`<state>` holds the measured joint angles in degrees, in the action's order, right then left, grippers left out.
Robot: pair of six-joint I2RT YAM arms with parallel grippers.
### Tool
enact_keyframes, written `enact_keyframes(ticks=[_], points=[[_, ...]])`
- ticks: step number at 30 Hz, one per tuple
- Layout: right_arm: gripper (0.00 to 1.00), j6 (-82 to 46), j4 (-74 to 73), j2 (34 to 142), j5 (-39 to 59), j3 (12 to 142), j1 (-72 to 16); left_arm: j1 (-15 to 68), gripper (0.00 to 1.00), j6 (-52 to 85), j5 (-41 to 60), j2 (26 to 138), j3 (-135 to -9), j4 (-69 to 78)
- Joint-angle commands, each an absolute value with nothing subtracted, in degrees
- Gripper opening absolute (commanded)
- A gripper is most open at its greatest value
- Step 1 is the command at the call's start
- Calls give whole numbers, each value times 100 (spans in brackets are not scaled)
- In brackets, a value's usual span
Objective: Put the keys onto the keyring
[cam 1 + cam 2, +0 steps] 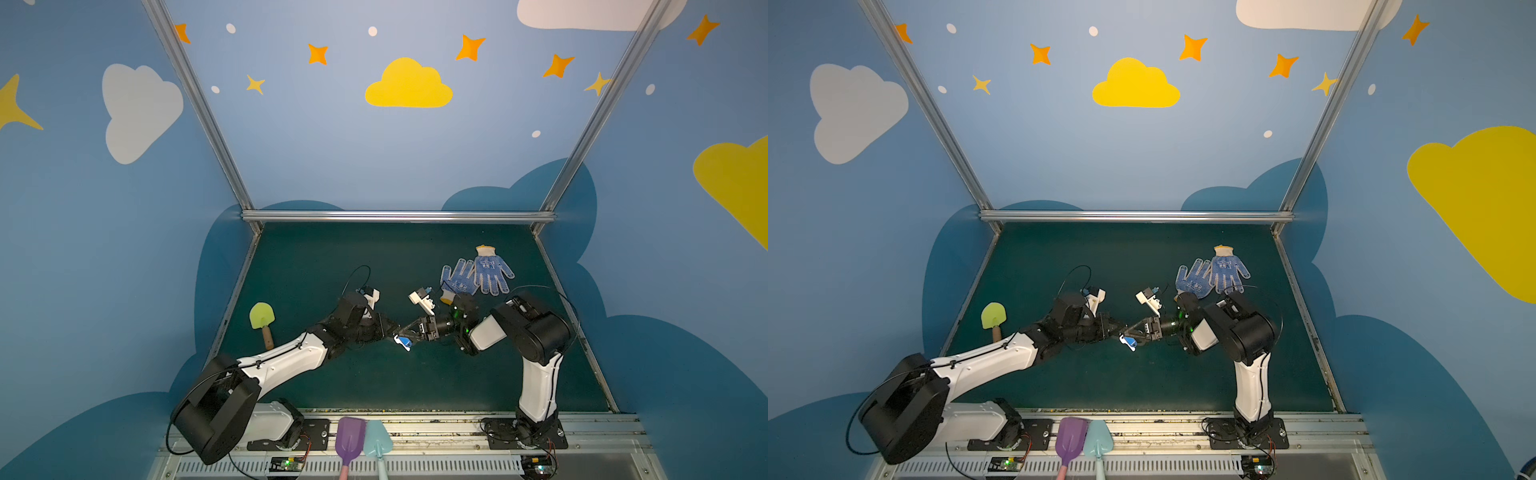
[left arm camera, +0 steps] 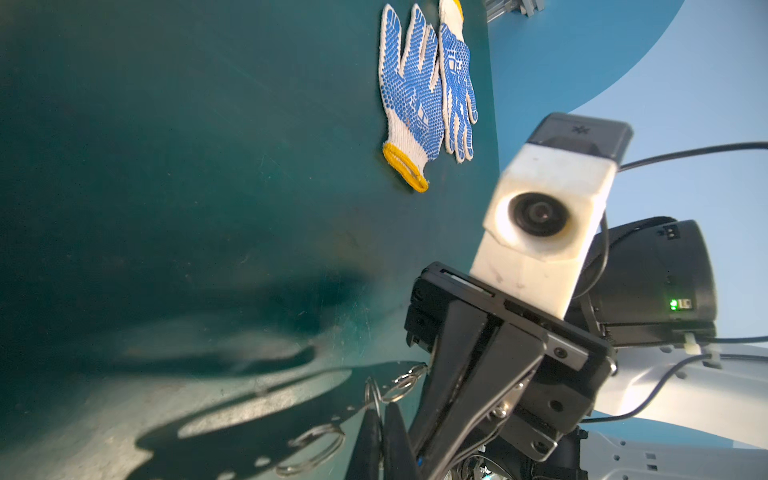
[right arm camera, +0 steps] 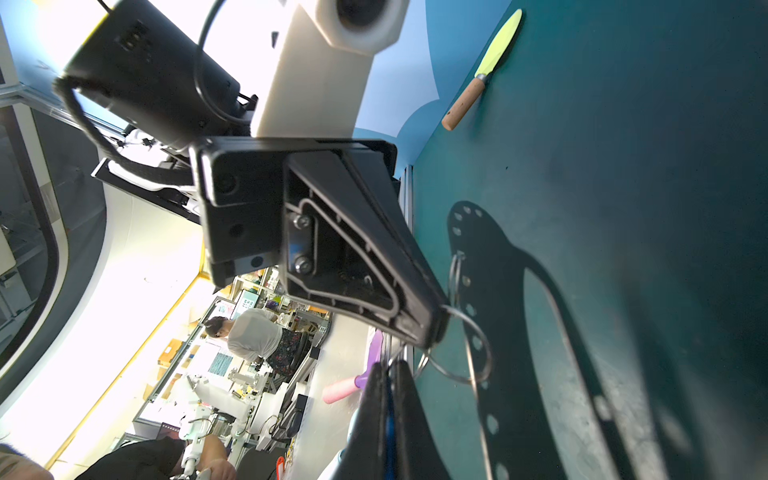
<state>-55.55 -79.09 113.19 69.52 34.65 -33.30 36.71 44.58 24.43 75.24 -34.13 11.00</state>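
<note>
Green mat, right pincer gripping keys beside keyring

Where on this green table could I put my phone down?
Bare: the mat's far left between trowel and back rail, and the near strip before the shovels. Crowded: mid-table, where the left gripper and right gripper meet at the keys, and the gloves' corner.

You face blue walls painted with yellow and white clouds and orange stars, joined by bare metal rails, around a dark green tabletop, with a bright, cluttered workshop beyond in the right wrist view.
</note>
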Motion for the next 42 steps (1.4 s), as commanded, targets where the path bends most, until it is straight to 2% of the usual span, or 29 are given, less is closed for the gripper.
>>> enact_keyframes(ticks=[1,16,27,42], points=[[0,-5563,-8068,11098,6732,3459,-3217,3665,4,4417,2469,7408,-3445,1057],[0,-5728,-8068,11423,6794,3410,-3326,3657,4,4421,2182,7148,-3420,908],[0,-6474,-8068,11219,6605,3453,-3550,3658,4,4410,1952,6988,-3384,863],[0,-6529,-8068,11028,6189,3506,-3543,3667,4,4466,2003,6864,-3305,923]])
